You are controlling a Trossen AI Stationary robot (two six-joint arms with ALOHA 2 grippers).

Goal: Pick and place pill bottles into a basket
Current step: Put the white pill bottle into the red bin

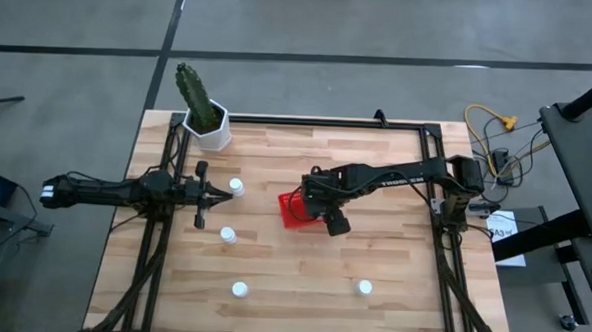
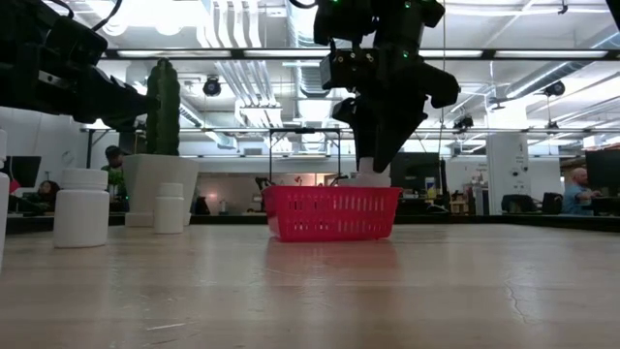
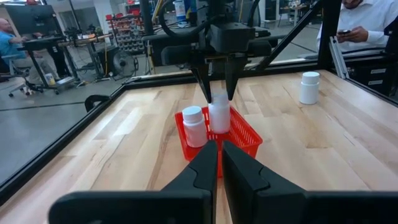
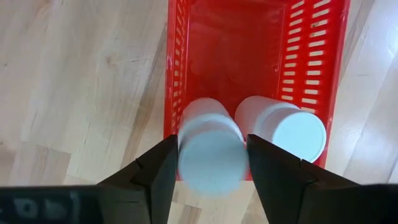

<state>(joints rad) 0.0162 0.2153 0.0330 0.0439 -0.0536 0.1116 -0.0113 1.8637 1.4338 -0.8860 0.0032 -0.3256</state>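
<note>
The red basket [image 1: 292, 214] stands mid-table. My right gripper [image 4: 211, 155] hangs over its right end, pointing steeply down, shut on one white pill bottle [image 4: 210, 158]. A second pill bottle [image 4: 289, 129] stands upright in the basket beside it. Several more pill bottles stand on the wood, among them one [image 1: 236, 186] by my left gripper, one [image 1: 228, 235] nearer, and one [image 1: 365, 287] near the front edge. My left gripper [image 3: 219, 149] waits shut at the table's left, pointing level toward the basket. My right gripper has the pill bottle's cap end [image 3: 219, 102] pinched between its two fingers [image 4: 163, 171], one on each side. The fingers come from above, pointing steeply down. The bottle stands upright with its lower part inside the basket [image 3: 247, 138]. I cannot tell whether its base rests on the basket's floor.
A white pot with a green cactus [image 1: 206, 117] stands at the far left corner. A black frame rail [image 1: 328, 123] runs along the table's far edge and sides. Bare wood lies to the basket's right and toward the front. People sit in the room beyond the table.
</note>
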